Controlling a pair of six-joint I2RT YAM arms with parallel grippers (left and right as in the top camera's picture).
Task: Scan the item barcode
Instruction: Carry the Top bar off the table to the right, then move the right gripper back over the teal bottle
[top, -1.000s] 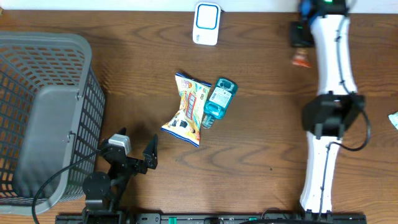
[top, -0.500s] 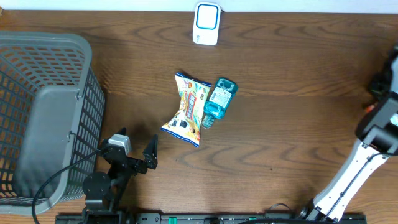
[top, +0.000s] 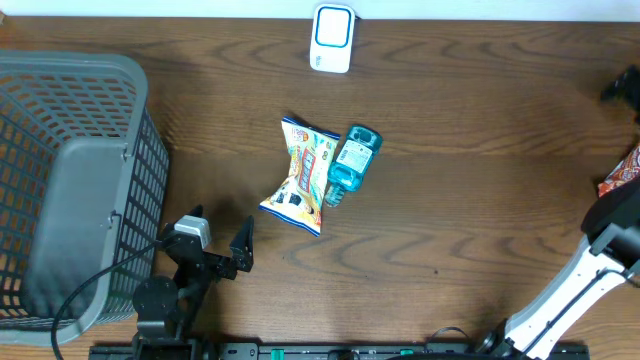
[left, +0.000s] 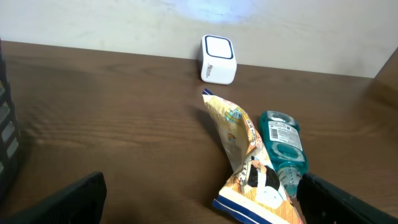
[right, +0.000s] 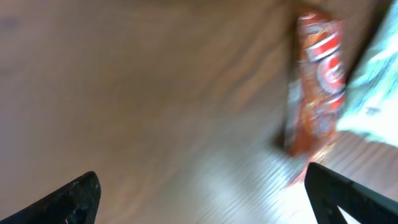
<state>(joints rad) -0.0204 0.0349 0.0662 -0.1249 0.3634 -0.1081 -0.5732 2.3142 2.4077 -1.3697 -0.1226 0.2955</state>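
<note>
Right arm (top: 565, 290) swung rightward | left end effector (left: 208, 199), right end effector (right: 208, 196) released | red packet (right: 320, 81) writing blurred

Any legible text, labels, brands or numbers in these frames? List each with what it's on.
No text can be read in any view.
On the white scanner: small dark print on the front, too small to read.
On the snack bag: colourful printing, too small and creased to read.
On the teal bottle: a white label with fine print, too small to read.
On the red packet: white markings, too blurred to read.
</note>
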